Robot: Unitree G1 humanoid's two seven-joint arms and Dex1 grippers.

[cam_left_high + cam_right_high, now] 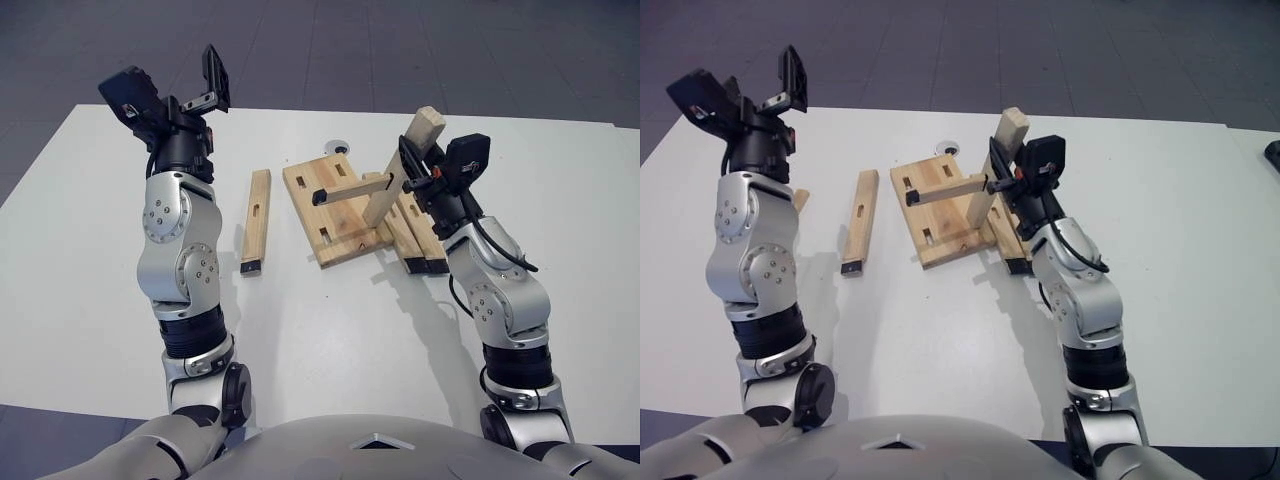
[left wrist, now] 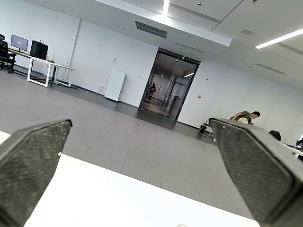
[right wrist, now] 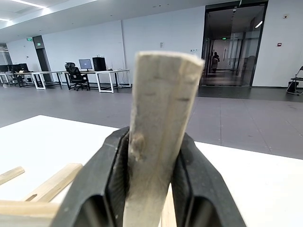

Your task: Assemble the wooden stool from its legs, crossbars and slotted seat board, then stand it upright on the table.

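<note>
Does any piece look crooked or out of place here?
The leg in the right gripper leans tilted over the seat board, with a crossbar sticking out sideways. A loose leg lies alone, left of the board. Nothing looks broken.

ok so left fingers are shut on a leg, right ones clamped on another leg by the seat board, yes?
No. The left fingers are open and empty; the left wrist view shows them spread apart. The right fingers are clamped on a leg by the seat board.
</note>
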